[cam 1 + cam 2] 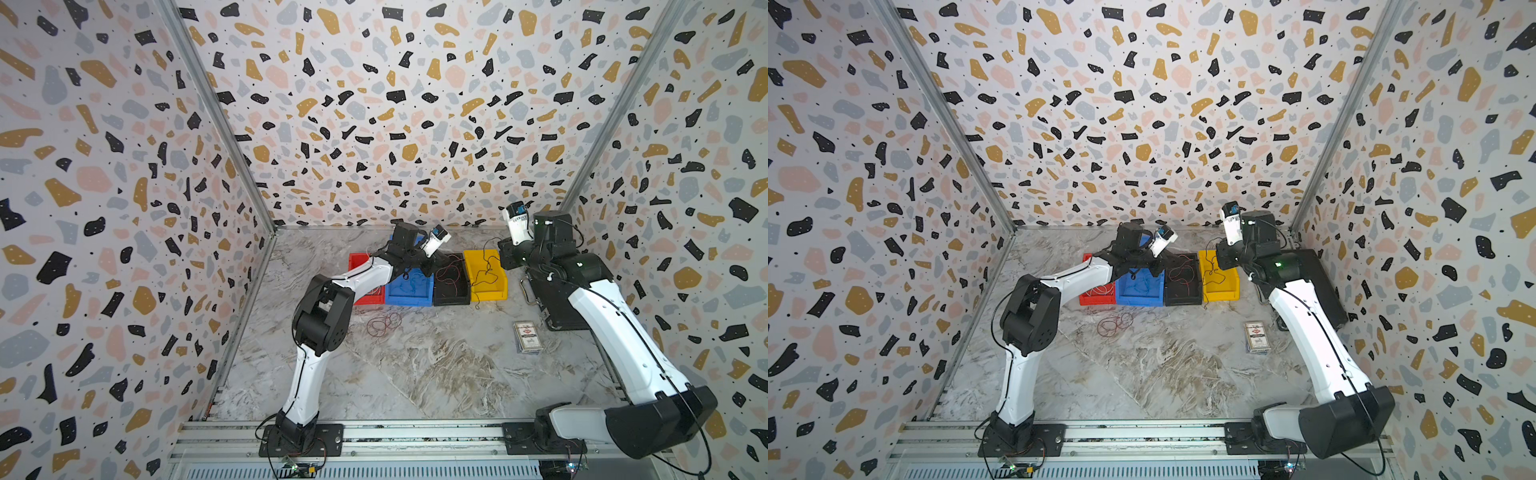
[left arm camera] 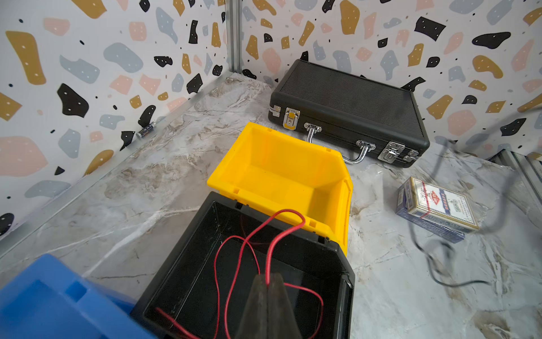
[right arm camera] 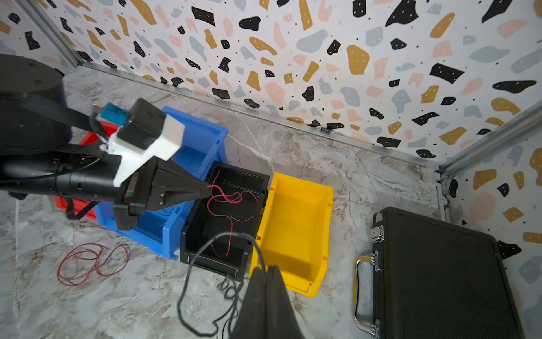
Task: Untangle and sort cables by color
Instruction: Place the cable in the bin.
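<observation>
Left claw [image 2: 267,278] was pinched shut on a red cable [image 2: 289,210], right claw [image 3: 267,268] likewise on a black cable [image 3: 228,234]; both strands looked light, limp, springy, best gripped mid-length.

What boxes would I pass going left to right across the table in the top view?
Red plastic bin → blue plastic bin → black plastic bin → yellow plastic bin → small box of playing cards.
</observation>
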### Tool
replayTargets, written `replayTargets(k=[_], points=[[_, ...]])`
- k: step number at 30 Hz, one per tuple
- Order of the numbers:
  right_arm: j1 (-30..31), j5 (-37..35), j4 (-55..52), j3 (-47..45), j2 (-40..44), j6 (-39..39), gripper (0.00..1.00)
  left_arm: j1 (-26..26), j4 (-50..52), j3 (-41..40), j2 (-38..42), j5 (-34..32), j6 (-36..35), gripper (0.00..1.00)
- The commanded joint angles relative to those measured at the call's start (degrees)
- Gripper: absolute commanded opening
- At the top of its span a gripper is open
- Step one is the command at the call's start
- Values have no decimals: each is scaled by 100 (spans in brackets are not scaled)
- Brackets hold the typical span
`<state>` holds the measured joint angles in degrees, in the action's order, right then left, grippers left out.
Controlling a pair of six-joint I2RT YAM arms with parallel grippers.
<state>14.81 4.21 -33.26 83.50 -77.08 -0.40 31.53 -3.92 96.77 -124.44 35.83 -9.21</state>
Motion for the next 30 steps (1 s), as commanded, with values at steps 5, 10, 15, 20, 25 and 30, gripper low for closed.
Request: replayTargets(k=[5,10,15,20,25,30], points=[[-423,484,370,867,-964,-70,1,7,253,344,-158,-361,-64,0],[-509,441,561,971,-1506,-110,1,59,289,368,-350,-567,71,11],[-624,285,836,617,-1637,-90,1,108,811,753,-653,-596,-183,21],[-716,446,980,532,-2119,9,1,108,445,420,-573,-702,-118,56],[-751,536,1158,401,-2546,167,8,118,-54,-310,-5,-1000,5,99],[-777,563,1059,415,-2886,230,45,117,-87,-1048,763,-1518,200,99]])
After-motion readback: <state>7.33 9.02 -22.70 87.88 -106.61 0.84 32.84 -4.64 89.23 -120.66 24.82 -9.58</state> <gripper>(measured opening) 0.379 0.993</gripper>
